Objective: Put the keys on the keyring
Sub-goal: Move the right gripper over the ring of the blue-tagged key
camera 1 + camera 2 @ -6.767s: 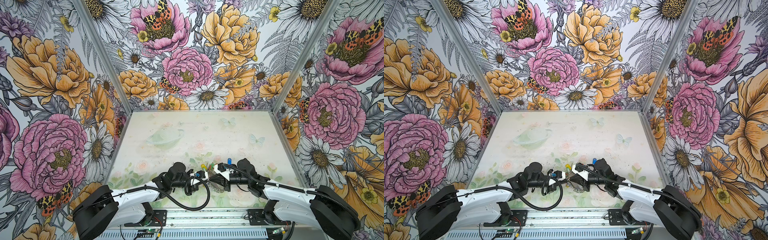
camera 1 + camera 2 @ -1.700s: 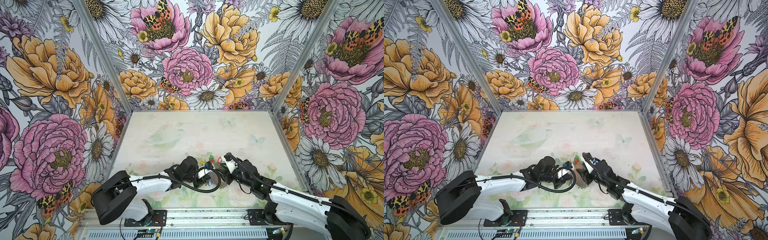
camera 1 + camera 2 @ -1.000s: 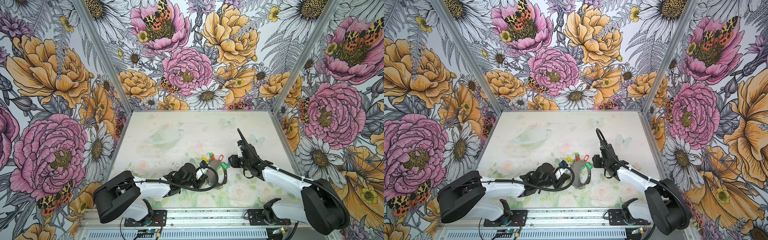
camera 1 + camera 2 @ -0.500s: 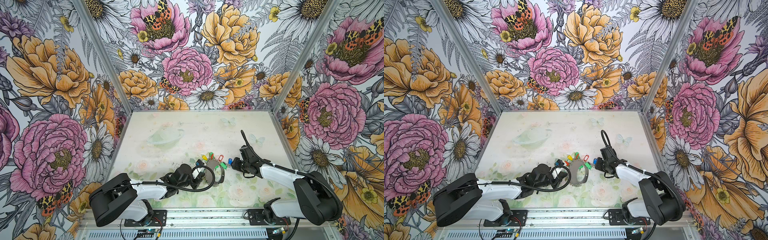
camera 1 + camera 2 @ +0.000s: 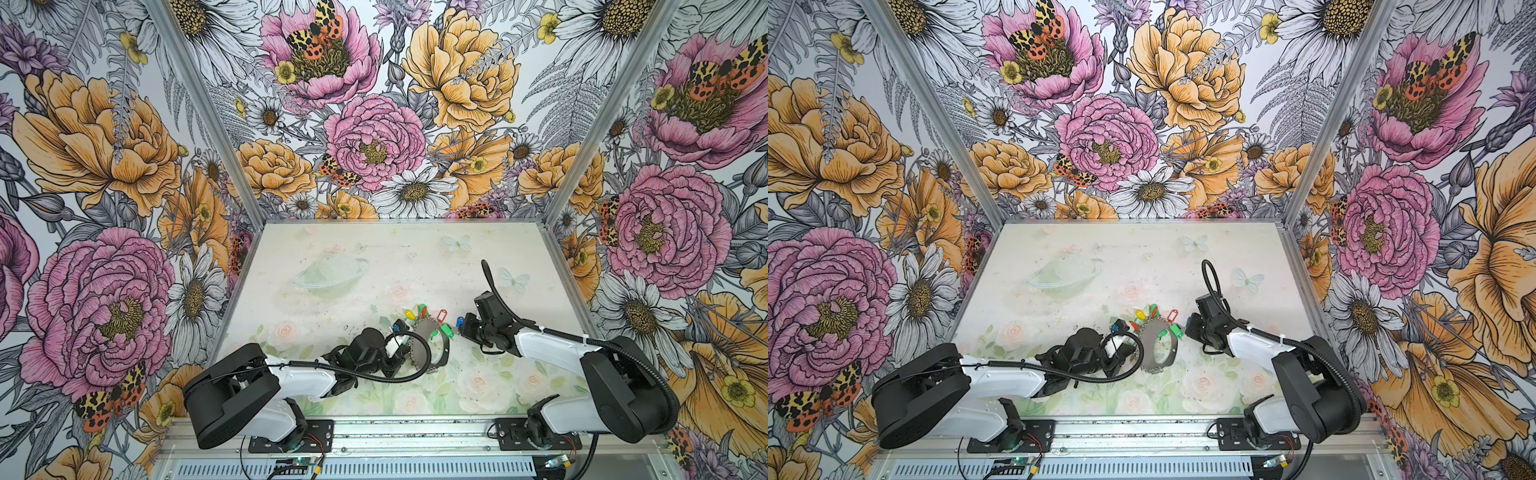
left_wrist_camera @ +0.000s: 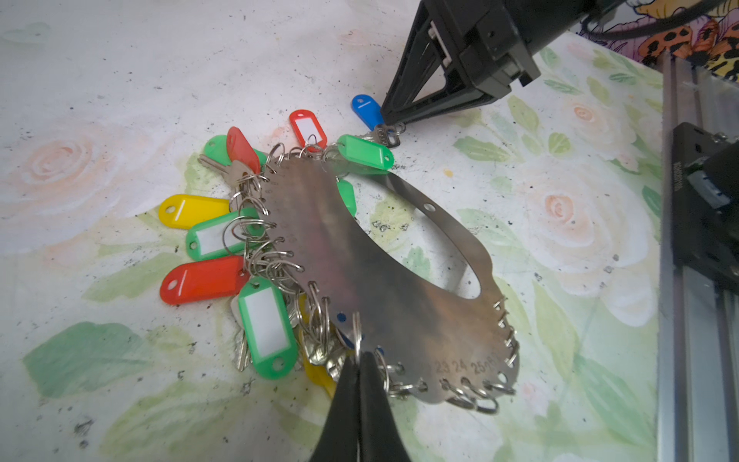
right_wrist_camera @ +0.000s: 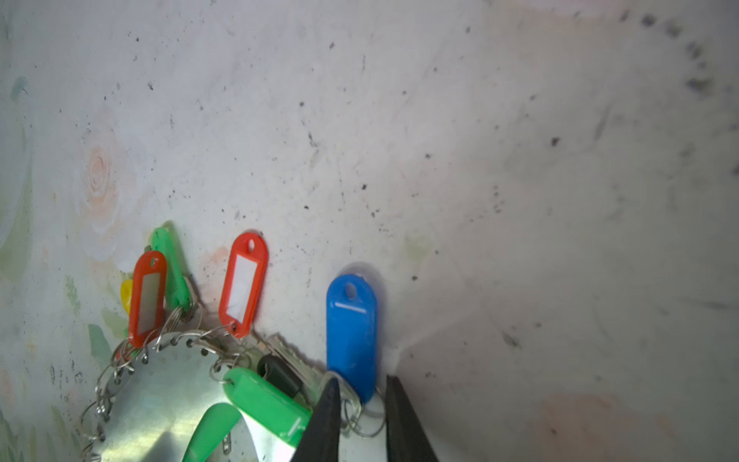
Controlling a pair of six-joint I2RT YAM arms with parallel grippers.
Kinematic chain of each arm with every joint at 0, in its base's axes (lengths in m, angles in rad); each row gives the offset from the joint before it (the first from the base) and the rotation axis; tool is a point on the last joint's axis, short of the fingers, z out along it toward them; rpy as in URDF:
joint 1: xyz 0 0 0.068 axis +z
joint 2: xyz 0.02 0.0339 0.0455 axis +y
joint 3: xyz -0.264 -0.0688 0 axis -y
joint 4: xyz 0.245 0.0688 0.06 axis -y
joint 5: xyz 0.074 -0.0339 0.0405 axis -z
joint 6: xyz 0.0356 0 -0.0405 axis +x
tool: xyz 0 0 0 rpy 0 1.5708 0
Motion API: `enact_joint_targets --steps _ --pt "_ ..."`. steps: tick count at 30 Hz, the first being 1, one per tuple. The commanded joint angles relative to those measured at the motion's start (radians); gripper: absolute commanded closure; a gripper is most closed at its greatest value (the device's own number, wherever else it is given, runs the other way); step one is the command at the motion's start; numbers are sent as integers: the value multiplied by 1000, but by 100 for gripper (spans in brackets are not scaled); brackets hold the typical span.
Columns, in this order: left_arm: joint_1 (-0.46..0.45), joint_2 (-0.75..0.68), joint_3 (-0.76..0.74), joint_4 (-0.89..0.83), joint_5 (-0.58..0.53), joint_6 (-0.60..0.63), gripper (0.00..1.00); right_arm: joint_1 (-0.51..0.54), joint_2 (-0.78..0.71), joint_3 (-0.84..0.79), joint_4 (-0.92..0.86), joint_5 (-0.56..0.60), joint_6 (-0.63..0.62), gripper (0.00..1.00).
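The keyring [image 5: 424,350] [image 5: 1152,345] is a flat grey metal plate [image 6: 360,256] [image 7: 160,400] lying tilted on the mat, fringed with small rings. Red, green and yellow keys [image 6: 204,278] [image 5: 420,311] hang along its far edge. My left gripper [image 6: 358,362] [image 5: 409,347] is shut, pinching a small ring at the plate's near edge. A blue key [image 7: 351,332] [image 6: 367,110] [image 5: 459,321] lies loose on the mat beside the plate. My right gripper [image 7: 362,386] [image 5: 462,327] [image 5: 1190,327] is open a little, one finger on each side of the blue key's ring end.
An aluminium rail [image 5: 395,432] [image 6: 672,240] runs along the mat's near edge. The left arm's black cable [image 5: 415,374] loops in front of the keyring. Flowered walls close in the mat on three sides.
My right gripper has come down and toward the keyring, onto the blue key, and its jaws have opened a little. The left gripper keeps its hold and has moved a little lower.
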Motion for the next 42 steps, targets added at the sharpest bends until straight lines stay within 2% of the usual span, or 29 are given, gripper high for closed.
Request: enact_joint_targets --steps 1,9,14,20,27,33,37,42 --pt "-5 -7 4 41 -18 19 100 8 28 -10 8 -1 24 80" --pt "-5 -2 6 40 -28 22 100 24 27 28 19 12 -18 88" --pt "-8 1 6 41 -32 23 100 27 25 59 19 10 -41 88" --pt "-9 -4 1 40 -43 24 100 31 19 86 -27 -5 -111 80" --pt "-9 -20 -5 40 -67 25 100 54 -5 130 -215 14 -294 71" --pt "-9 -16 -3 40 -71 30 100 80 -20 145 -267 56 -339 65" --pt "-9 -14 -2 41 -67 30 100 88 15 170 -277 92 -352 65" --pt "-9 -19 -2 36 -69 32 100 92 74 209 -282 119 -376 71"
